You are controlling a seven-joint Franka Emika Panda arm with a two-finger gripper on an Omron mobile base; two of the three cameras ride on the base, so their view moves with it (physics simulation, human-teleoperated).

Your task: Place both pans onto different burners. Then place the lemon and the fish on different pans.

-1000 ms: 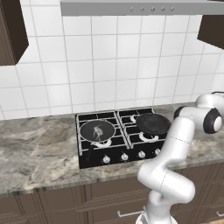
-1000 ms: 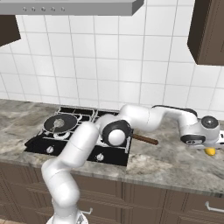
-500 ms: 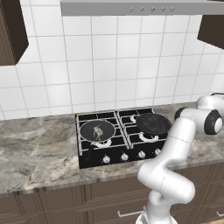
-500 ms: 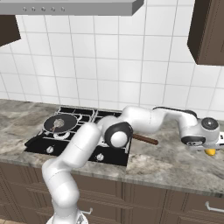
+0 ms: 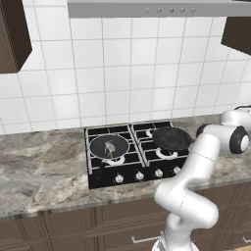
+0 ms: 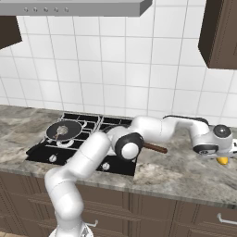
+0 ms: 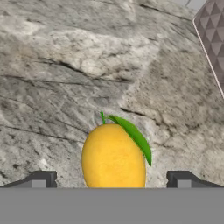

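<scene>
On the black cooktop (image 5: 98,174), the left pan (image 5: 109,146) sits on a front burner with the small grey fish (image 5: 111,146) lying in it; just right of it the second pan (image 5: 171,138) rests on another burner, its handle (image 6: 155,148) pointing out over the marble counter (image 6: 185,171). Far right on that counter lies the lemon (image 7: 113,156) with its green leaf (image 7: 133,133), between the widely parted fingertips of the open, empty gripper (image 7: 111,179).
</scene>
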